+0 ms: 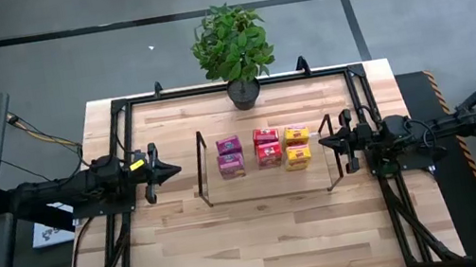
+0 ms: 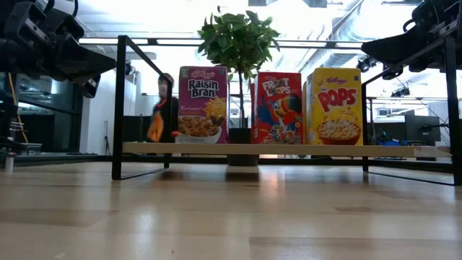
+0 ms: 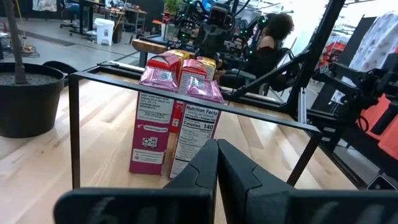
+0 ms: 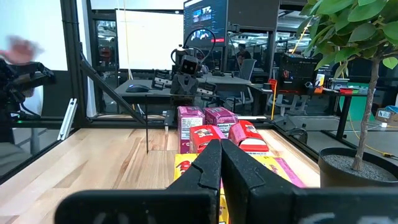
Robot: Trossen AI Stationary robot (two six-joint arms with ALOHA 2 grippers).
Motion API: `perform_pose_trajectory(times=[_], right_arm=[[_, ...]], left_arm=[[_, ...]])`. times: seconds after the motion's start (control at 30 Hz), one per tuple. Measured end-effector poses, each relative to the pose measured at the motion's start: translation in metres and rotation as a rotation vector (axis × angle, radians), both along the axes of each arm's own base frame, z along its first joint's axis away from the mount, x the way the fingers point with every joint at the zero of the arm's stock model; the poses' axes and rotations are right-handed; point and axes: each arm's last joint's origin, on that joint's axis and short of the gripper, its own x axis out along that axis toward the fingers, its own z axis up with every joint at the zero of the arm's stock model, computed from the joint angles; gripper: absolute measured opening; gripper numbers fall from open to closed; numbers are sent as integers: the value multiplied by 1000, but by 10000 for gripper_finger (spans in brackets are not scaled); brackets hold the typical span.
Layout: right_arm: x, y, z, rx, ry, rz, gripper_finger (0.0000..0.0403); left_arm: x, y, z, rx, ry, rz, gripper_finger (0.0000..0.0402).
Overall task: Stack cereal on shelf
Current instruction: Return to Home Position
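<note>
Six small cereal boxes stand upright on the shelf board [image 1: 264, 179]: two pink [image 1: 230, 155], two red [image 1: 267, 147], two yellow [image 1: 297, 146], in pairs one behind the other. In the low view the front boxes read Raisin Bran [image 2: 203, 105], Froot Loops [image 2: 280, 107] and Pops [image 2: 336, 106]. My left gripper [image 1: 173, 171] is shut, held above the table just left of the shelf's left frame [image 1: 203, 170], pointing at the pink boxes [image 3: 177, 121]. My right gripper [image 1: 324, 144] is shut, its fingers over the right frame [image 1: 331, 152], pointing at the yellow boxes [image 4: 186, 163].
A potted plant [image 1: 233, 46] stands at the table's far edge behind the shelf. A black rail frame [image 1: 119, 109] borders the table. Bare wood [image 1: 264, 239] lies between the shelf and the near edge. A person [image 3: 268, 43] sits beyond the table.
</note>
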Motion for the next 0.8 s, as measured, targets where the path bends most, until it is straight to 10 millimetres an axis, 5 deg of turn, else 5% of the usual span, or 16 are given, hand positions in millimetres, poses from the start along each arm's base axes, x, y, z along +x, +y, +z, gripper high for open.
perform_pose_trajectory(times=[0.8], right_arm=[[0, 0, 0, 0, 3, 0, 0]], left_arm=[[-4, -7, 7, 2, -90, -71, 1]])
